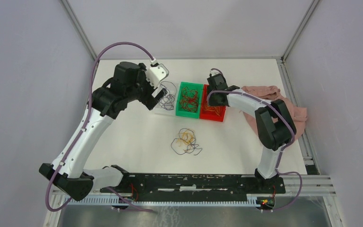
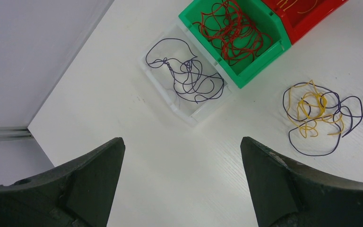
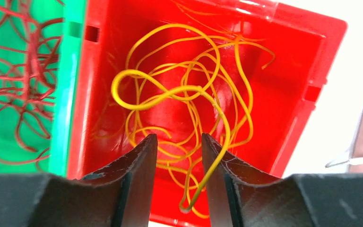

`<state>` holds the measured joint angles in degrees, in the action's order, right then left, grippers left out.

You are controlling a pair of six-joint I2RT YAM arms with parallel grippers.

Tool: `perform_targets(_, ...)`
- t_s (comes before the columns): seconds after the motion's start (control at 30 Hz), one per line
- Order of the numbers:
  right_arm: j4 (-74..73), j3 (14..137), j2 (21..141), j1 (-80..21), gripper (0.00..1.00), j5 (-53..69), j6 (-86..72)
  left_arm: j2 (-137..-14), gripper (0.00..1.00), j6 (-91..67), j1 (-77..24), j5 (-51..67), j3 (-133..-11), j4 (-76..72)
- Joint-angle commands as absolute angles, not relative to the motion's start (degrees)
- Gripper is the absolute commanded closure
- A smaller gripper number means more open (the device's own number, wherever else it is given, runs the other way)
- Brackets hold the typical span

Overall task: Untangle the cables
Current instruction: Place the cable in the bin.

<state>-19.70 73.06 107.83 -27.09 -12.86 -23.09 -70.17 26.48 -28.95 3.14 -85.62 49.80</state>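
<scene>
Cable point(image 3: 115, 89) dangling between right gripper point(image 3: 178, 139) jaws, over red bin point(image 3: 307, 56)

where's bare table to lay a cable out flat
Crowded: the row of clear bin, green bin and red bin, and the far right where the pink cloth lies. Widest bare patch: near left, between the left arm and the loose tangle. Another sits between that tangle and the right arm. A strip runs behind the row.
</scene>
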Motion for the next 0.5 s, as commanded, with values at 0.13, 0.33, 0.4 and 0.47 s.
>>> perform_targets(0.13,-24.2,80.4,96.1,-26.7,0.44,-9.8,-20.9,-69.3,0.01,26.8,-28.7,5.1,-87.9,48.0)
perform_targets(0.33,-24.2,84.5,98.2,-25.9,0.49,-9.0,-21.3,-70.0,0.01,26.6,-28.5,5.4,-88.5,49.0)
perform_targets(0.4,-23.7,85.6,100.5,-25.6,0.58,-10.1,-21.6,-70.0,0.01,26.6,-28.4,5.6,-88.4,49.3)
perform_targets(0.47,-24.0,87.2,104.1,-25.2,0.62,-11.0,-21.2,-70.0,0.01,26.7,-28.3,5.9,-88.3,49.4)
